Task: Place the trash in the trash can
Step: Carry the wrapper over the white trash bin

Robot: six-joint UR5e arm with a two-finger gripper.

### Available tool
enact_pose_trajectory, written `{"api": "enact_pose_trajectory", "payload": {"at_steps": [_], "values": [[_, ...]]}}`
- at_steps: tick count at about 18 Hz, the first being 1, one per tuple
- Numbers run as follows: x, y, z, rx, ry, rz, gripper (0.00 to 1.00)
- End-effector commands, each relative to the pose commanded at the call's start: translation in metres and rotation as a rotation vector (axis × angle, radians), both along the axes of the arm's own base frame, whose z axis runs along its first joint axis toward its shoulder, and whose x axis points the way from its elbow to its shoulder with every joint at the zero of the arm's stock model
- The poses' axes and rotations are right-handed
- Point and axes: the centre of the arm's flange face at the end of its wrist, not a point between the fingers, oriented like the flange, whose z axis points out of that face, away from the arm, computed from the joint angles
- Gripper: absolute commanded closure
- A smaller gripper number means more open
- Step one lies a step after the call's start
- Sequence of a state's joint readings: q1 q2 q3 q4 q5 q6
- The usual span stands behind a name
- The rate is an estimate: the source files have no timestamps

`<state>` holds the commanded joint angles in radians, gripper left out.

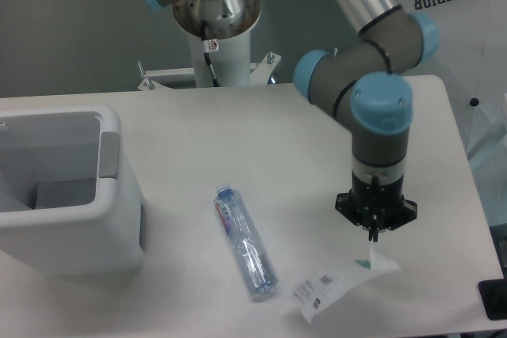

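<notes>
Wrapper (337,286) at table (261,132) edge — claw (374,235) on it

White table (261,148), white "SUPERIOR" sheet (467,29), perhaps a dark device (494,298)

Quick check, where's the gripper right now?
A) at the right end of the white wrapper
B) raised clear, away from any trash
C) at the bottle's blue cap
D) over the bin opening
A: the gripper points straight down onto the right end of the white barcode wrapper, that end lifted at its fingertips; the plastic bottle lies untouched to the left and the white bin is at the far left.
</notes>
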<state>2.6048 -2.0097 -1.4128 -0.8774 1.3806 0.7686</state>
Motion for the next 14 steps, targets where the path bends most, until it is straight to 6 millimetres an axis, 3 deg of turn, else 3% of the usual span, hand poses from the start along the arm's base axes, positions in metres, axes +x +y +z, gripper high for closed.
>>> {"api": "enact_pose_trajectory", "payload": {"at_steps": [7, 11, 14], "values": [[0.079, 0.016, 0.087, 0.102, -0.024, -0.070, 1.00], [0.140, 0.039, 0.124, 0.150, -0.002, -0.151, 1.00], [0.185, 0.043, 0.150, 0.184, 0.015, -0.210, 1.00]]}}
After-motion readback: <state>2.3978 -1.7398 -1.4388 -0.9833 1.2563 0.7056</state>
